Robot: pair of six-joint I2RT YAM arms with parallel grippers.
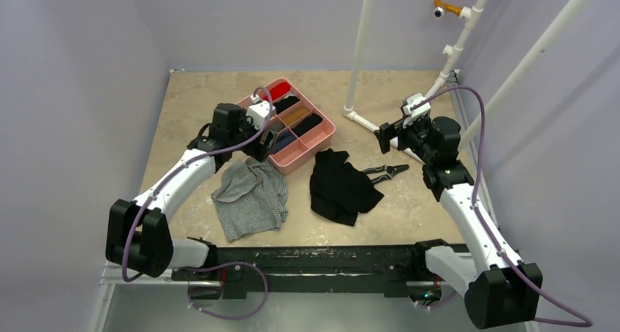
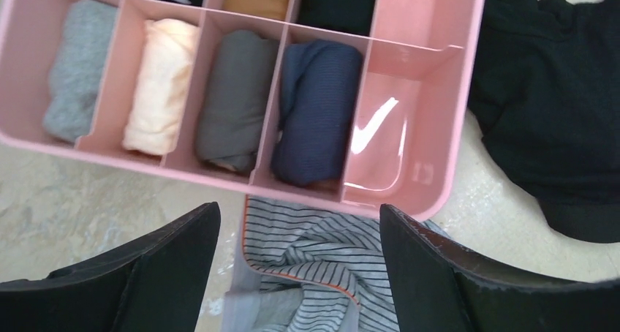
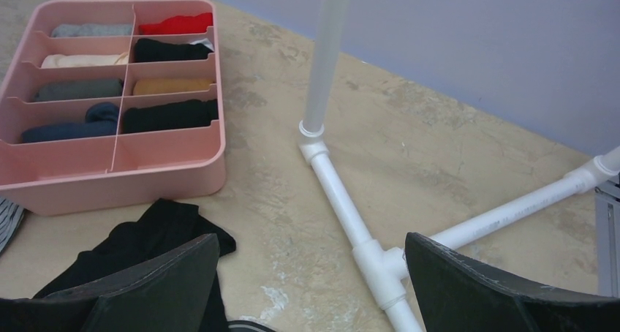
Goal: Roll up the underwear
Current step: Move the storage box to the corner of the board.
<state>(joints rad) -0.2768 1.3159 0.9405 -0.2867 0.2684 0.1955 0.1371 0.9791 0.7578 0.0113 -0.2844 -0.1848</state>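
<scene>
- I see the left gripper [image 2: 298, 213] released and holding nothing, above the near edge of the pink tray [image 1: 316, 145].
- The grey striped underwear [image 1: 251, 197] lies crumpled below it, touching the tray.
- The black underwear [image 1: 340, 186] lies to the right, apart.
- The right gripper [image 3: 311, 238] is released and empty.

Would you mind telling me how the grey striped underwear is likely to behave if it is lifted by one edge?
Probably floppy: the grey striped underwear lies crumpled in soft folds, so it should drape and sag. Likely light, being thin cloth. Pushed, it would probably bunch up rather than slide whole.
</scene>
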